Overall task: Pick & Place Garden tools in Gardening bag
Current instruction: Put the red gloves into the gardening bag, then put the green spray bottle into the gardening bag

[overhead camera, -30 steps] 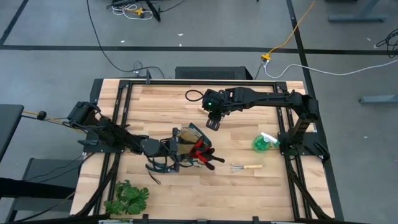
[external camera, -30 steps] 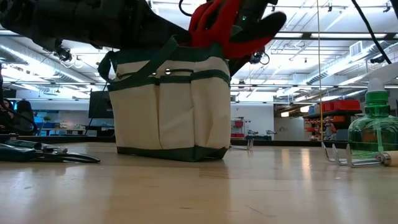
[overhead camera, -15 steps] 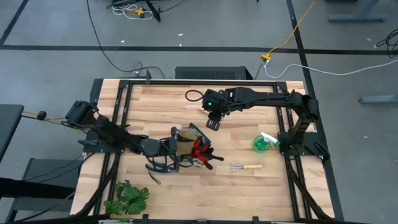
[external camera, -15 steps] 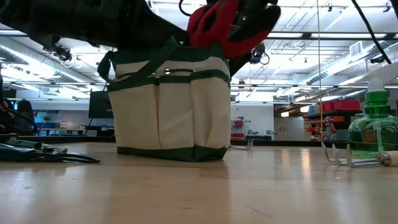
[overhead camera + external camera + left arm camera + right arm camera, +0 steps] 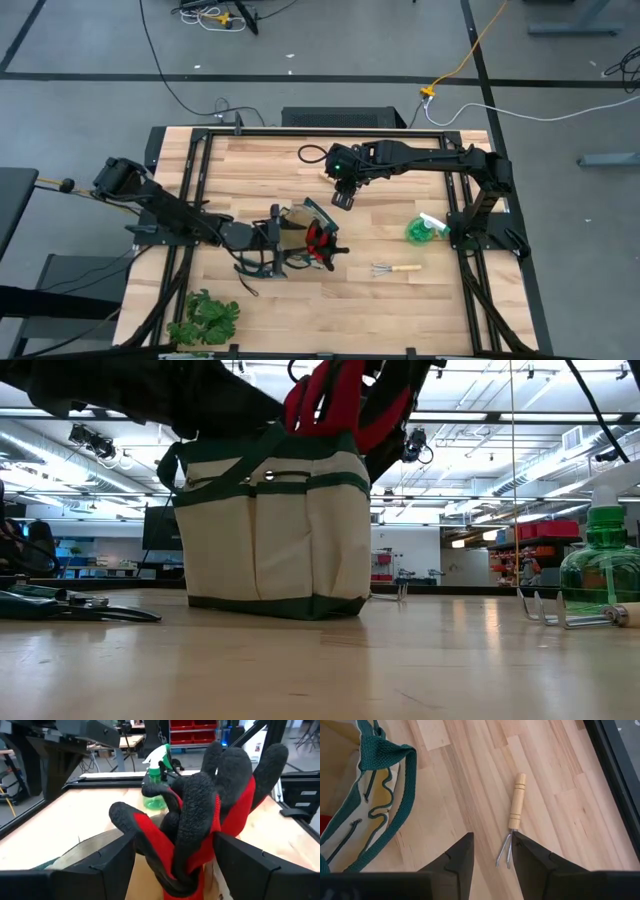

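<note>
The red-and-black gloves (image 5: 210,815) are in my left gripper (image 5: 175,865), which is opening around them over the mouth of the beige, green-trimmed gardening bag (image 5: 292,226). In the low view the gloves (image 5: 330,400) stick up above the bag's rim (image 5: 270,465). My right gripper (image 5: 342,198) hangs open and empty above the table, toward the far edge from the bag. A wooden-handled rake (image 5: 395,268) lies flat to the right of the bag. The green spray bottle (image 5: 421,230) stands upright at the right. The dark shears (image 5: 70,605) lie on the table left of the bag. My left gripper's two fingers are opening on either side of the bunched gloves' lower part (image 5: 175,875). The fingers come from the table's left, slanting. The glove fingers (image 5: 235,775) stick up past the gripper, above the bag's mouth. Whether the gloves touch the bag I cannot tell.
A leafy green plant (image 5: 205,320) lies at the near left corner. The bag's green handle loop (image 5: 395,795) shows in the right wrist view beside the rake (image 5: 516,802). Bare wood lies along the far edge and at the near right.
My left gripper has drawn back toward the table's left and tipped up. The gloves, which reached out past the bag's right side, now stand more upright over the bag's mouth. My right gripper has kept still.
</note>
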Action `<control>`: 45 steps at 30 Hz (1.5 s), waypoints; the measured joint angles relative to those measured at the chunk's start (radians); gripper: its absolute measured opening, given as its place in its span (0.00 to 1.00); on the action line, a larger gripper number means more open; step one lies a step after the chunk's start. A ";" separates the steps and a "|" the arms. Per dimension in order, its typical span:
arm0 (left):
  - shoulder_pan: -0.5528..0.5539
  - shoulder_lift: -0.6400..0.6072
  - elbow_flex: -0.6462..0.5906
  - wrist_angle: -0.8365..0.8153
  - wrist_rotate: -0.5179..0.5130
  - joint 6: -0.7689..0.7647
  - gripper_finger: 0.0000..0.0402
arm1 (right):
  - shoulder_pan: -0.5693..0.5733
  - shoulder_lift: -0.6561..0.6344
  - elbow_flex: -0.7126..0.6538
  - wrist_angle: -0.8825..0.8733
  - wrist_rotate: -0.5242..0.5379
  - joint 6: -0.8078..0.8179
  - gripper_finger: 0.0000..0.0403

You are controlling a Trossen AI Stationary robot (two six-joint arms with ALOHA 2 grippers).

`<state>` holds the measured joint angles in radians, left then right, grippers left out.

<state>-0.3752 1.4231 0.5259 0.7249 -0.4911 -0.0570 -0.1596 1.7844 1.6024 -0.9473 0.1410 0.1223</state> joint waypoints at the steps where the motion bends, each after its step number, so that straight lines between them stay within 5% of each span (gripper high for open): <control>1: 0.000 0.000 0.000 -0.007 -0.005 0.000 0.67 | 0.000 0.000 0.000 0.000 0.000 0.000 0.33; 26: -0.004 -0.098 0.000 -0.083 -0.104 0.093 0.67 | 0.000 0.000 0.000 -0.104 0.000 0.013 0.33; 45: -0.010 -0.111 0.000 -0.088 -0.170 0.131 0.67 | 0.046 -0.094 0.000 -0.473 0.000 0.188 0.33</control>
<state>-0.3851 1.3121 0.5259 0.6371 -0.6613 0.0738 -0.1132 1.6899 1.6020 -1.4203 0.1406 0.3098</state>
